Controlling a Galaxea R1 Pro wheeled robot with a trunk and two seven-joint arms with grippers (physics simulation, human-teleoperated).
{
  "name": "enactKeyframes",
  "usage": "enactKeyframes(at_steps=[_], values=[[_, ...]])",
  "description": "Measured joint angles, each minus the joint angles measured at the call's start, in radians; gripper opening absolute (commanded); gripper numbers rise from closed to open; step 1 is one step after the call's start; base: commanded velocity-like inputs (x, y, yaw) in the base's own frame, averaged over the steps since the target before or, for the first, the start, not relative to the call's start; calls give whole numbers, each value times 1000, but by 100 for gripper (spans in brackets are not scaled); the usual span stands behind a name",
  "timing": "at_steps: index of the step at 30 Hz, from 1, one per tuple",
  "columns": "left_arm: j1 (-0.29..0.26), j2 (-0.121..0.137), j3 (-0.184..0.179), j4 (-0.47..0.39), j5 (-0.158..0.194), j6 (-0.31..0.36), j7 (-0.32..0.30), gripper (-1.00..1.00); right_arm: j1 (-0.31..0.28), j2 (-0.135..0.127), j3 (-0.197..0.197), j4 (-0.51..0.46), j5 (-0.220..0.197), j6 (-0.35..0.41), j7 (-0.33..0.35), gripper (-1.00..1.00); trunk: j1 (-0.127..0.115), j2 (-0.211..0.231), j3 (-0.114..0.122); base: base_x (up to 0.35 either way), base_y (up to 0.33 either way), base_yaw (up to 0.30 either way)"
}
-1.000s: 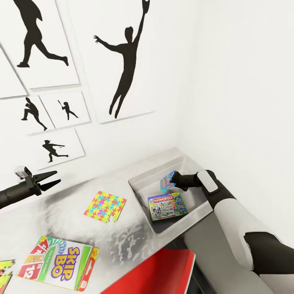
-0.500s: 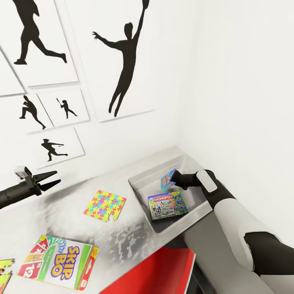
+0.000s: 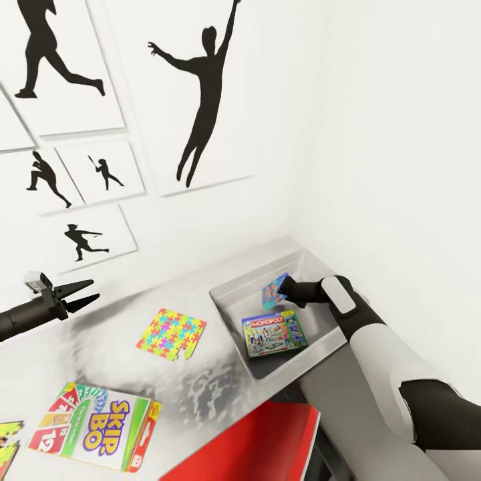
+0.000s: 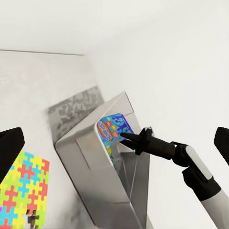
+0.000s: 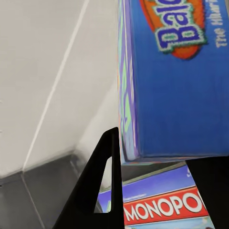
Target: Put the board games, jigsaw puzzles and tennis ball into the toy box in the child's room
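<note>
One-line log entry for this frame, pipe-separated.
phase: placing | right gripper: shut on blue board game, over toy box | Monopoly: in box | left gripper: open, idle | Skip-Bo, puzzle: on table

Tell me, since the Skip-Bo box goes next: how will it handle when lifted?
The Skip-Bo box looks like stiff cardboard, so probably rigid. It lies flat on the table, so grasping an edge may be awkward. Glossy faces could slip.

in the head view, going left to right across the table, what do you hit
left gripper hanging open above the table's left part → Skip-Bo box → jigsaw puzzle → Monopoly box lying in the toy box → right gripper holding the blue game box over that box
</note>
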Motion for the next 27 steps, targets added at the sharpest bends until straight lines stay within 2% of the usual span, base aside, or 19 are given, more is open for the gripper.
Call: enactKeyframes(at_steps=[16,27], values=[[0,0,2,0,0,0,-1,100,0,-3,2,-24,-8,-1,2,-100,0,0,-15,0,0,0],[0,0,2,0,0,0,-2,100,0,-11,3,-18,-39,-3,3,-100,0,0,-16,0,0,0]])
